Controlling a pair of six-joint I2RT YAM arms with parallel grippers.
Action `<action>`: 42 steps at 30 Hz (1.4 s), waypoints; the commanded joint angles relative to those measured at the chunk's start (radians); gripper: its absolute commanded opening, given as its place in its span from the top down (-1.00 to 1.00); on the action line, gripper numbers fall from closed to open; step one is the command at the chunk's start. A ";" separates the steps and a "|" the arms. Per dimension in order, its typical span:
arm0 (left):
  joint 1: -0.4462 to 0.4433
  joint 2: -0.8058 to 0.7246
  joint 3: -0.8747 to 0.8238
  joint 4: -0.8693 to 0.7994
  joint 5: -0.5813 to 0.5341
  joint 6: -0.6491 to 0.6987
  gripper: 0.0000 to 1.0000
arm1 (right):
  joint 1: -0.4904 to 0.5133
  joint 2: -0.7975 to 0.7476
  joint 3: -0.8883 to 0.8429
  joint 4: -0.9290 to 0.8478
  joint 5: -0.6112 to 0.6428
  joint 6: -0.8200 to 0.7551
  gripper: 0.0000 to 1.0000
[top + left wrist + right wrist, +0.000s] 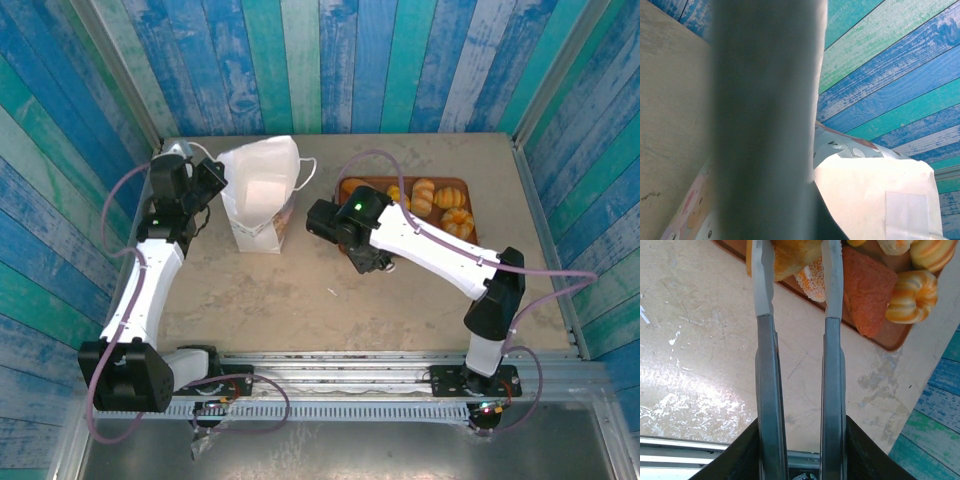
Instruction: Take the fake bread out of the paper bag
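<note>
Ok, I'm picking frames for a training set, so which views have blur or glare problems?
Left wrist: a tool finger is a wide grey out-of-focus band left of centre, with the paper bag beside it clearer. Right wrist: fingers sharp, with a bright glare patch on the table at lower left. Top external: evenly lit, sharp, no harsh shadows.

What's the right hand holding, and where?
A golden bread piece shows at the right hand's fingertips; whether it is gripped or just lying in the tray cannot be told.
</note>
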 commanded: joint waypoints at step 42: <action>0.005 0.007 0.003 0.005 -0.021 0.037 1.00 | -0.218 0.014 -0.029 0.240 -0.155 -0.178 -0.05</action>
